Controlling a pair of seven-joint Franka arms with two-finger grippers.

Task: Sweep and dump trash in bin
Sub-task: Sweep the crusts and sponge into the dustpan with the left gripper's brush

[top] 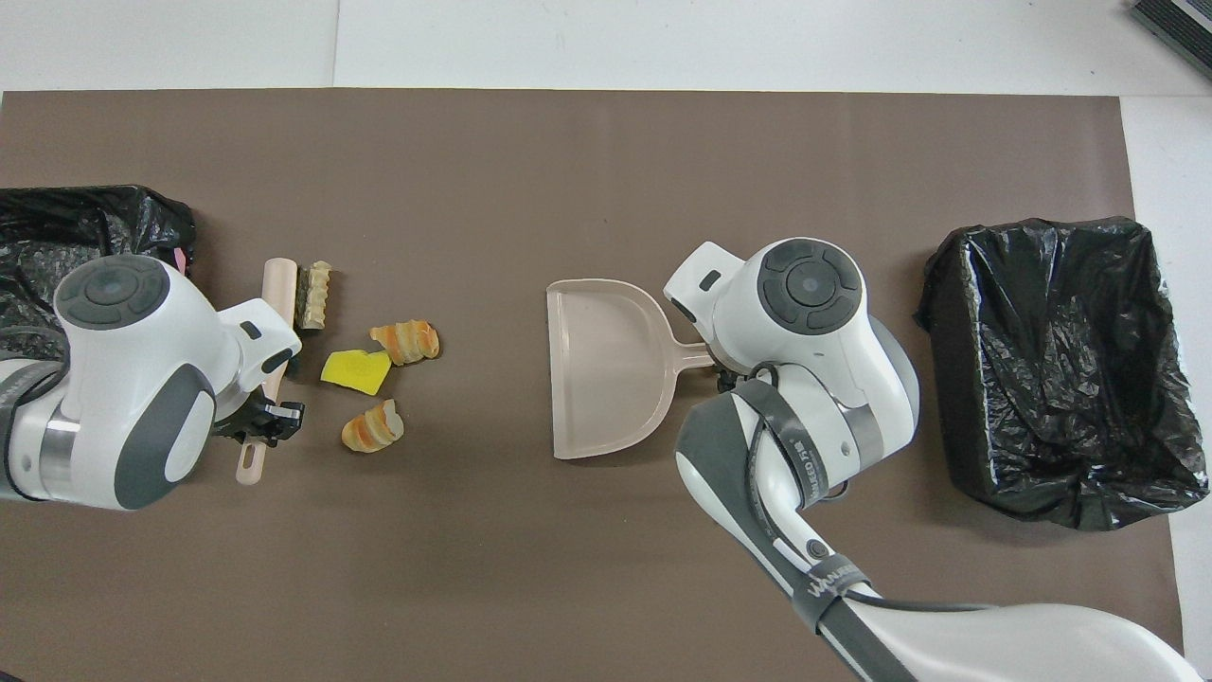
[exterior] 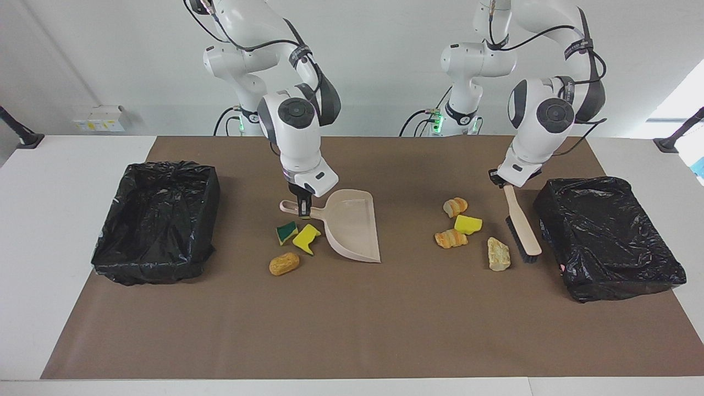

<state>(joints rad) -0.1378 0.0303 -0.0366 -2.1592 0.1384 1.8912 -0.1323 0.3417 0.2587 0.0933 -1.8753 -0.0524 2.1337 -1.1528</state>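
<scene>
Surface: white surface, brown paper mat.
Room: pale wall.
Trash: scraps on mat.
Left hand: clamped on wooden brush.
Right hand: clamped on beige plastic dustpan.

At frame centre, the right hand grips the handle of the beige dustpan, standing on the tabletop. Three scraps lie below-left of it. At frame right, the left hand clamps a brush beside four scraps. Black-lined bins sit at both edges.
</scene>
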